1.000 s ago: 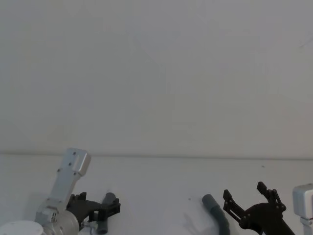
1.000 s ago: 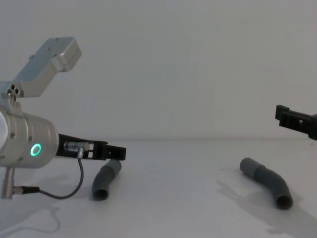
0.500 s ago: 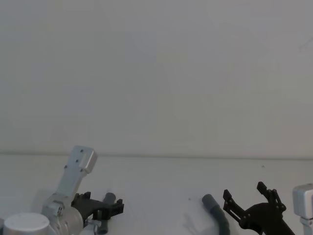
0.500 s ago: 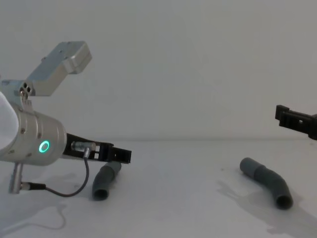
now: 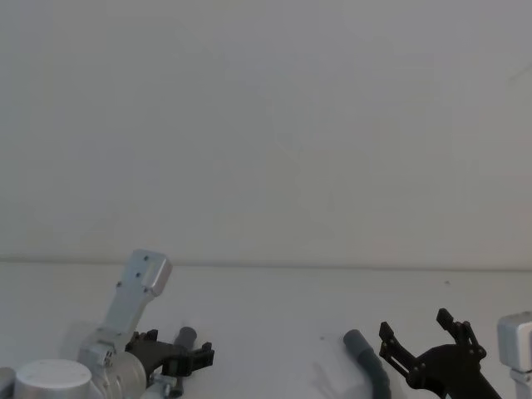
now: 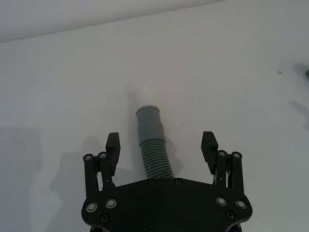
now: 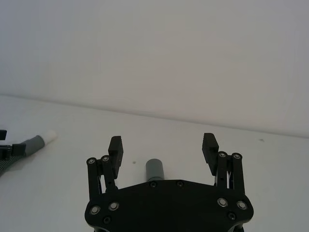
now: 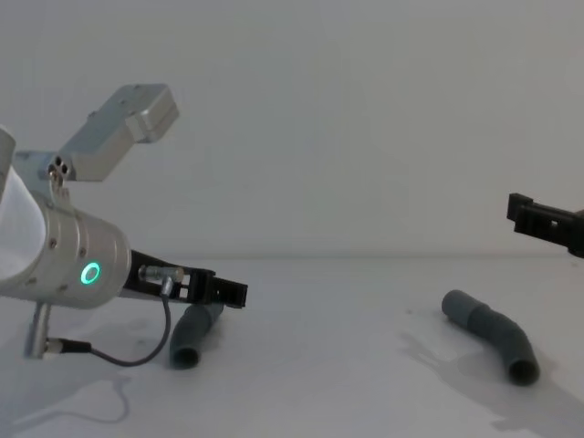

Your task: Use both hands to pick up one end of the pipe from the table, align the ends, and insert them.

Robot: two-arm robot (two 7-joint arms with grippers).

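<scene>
Two dark-grey pipe pieces lie apart on the white table (image 8: pixel 347 374). The left piece (image 8: pixel 193 333) (image 5: pixel 186 337) points its white stub (image 6: pixel 147 94) away from me. My left gripper (image 6: pixel 161 141) (image 8: pixel 233 292) (image 5: pixel 187 359) is open, just above this piece, with its fingers either side of the ribbed middle and touching nothing. The right piece (image 8: pixel 488 333) (image 5: pixel 370 364) is bent, and its hollow cuff (image 7: pixel 155 169) shows below my right gripper (image 7: pixel 162 141) (image 5: pixel 415 324). That gripper hangs open well above the table at the right edge (image 8: pixel 527 214).
A pale grey wall (image 5: pixel 266 125) rises behind the table's far edge. Bare table surface lies between the two pieces. A black cable (image 8: pixel 137 351) loops under my left wrist, close to the table.
My left arm has moved forward and to the right, bringing its open fingers farther over the left piece. The right arm and both pieces have stayed put.
</scene>
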